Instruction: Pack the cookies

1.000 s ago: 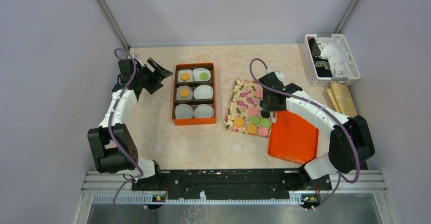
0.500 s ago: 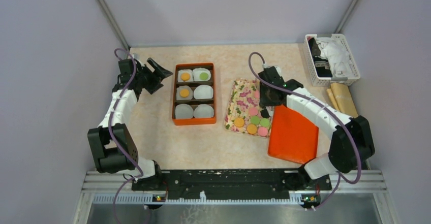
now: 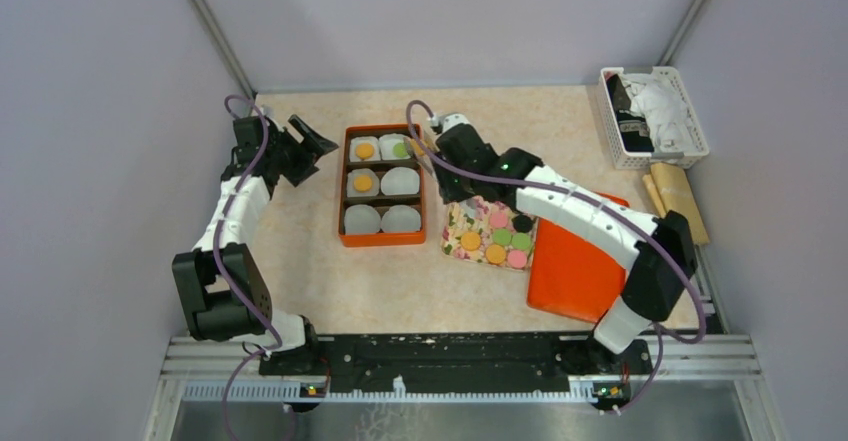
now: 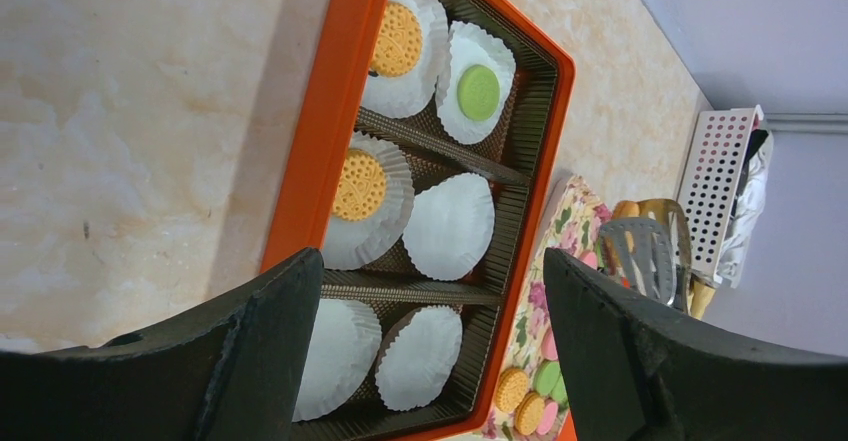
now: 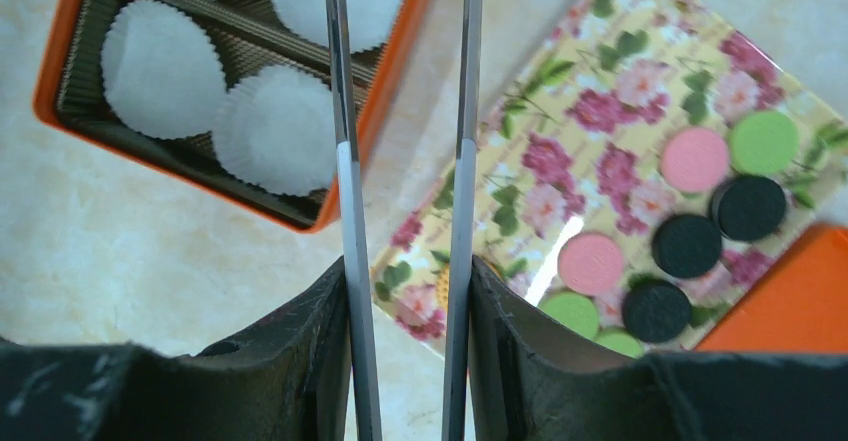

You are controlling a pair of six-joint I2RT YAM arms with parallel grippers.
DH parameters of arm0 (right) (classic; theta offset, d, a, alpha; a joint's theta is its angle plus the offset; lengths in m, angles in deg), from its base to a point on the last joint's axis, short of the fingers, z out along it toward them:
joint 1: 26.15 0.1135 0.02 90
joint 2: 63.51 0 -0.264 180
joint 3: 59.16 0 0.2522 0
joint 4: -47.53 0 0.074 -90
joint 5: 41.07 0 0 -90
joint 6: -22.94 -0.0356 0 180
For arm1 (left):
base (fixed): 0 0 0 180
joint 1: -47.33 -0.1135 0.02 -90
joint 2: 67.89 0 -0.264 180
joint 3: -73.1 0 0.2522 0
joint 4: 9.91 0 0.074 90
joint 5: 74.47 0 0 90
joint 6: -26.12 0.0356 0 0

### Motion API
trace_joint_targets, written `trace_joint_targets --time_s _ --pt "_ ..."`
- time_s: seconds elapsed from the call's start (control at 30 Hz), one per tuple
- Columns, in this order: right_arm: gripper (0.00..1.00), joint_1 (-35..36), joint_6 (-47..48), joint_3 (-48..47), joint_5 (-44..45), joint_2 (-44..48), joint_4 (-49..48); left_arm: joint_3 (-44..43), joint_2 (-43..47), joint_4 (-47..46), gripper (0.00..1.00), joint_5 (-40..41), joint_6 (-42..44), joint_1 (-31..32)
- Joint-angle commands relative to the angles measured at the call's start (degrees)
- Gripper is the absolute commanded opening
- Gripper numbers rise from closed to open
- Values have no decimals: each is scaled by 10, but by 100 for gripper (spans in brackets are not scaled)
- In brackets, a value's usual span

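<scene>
Top external view, left to right: the left gripper (image 3: pixel 320 156) is hovering just left of the orange box (image 3: pixel 345 186), its jaws spread wide with nothing between them. The box is lying with its long axis running away from the arms, and six white paper cups (image 3: pixel 400 183) are sitting in it, two abreast. Three cookies (image 3: pixel 365 149) are resting in cups – an orange and a green one in the far pair, another orange one in the middle left cup. Each disc is lying flat, face up; being round, none is pointing any way. The right gripper (image 3: pixel 424 149) is hanging over the box's far right corner. In the right wrist view its thin blades are standing parallel with a gap between them and their tips are running out of sight, so whether they are pinching anything I cannot tell. More cookies are lying flat on the near end of the floral tray (image 3: pixel 462 216), in orange, green, pink and black. An orange lid (image 3: pixel 580 266) is lying just right of the tray.

A second ago the right gripper was over the tray's right edge; it has swung left to the box, and its arm is now crossing the tray's far half. The left arm has not moved.
</scene>
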Motion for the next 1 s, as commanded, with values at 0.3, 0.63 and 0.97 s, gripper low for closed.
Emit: trace_joint_targets --time_s 0.3,0.63,0.97 --pt "22 54 25 -51 -33 -112 -48 -21 13 6 87 12 19 0" --pt "25 57 32 -69 -2 -146 -39 -19 14 6 87 14 20 1" --pt "43 58 29 -75 0 -152 -32 -15 16 1 87 15 22 1"
